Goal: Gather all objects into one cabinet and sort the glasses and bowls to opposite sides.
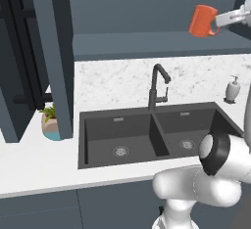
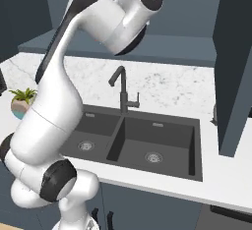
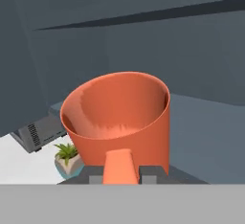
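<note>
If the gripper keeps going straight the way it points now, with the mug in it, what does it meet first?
Judging from the hand view, the gripper holds the orange mug and points at flat blue-grey cabinet panelling. That surface probably comes first, and the mug would touch it before the fingers. Depth is unclear.

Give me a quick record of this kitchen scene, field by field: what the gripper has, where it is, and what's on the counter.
gripper: shut on orange mug, gripping it by the handle
mug position: held high, above and right of the sink, tilted sideways
cabinet door: open, at left
counter items: teal plant pot left of sink; white soap dispenser right of it
faucet: black, behind the sink
</note>
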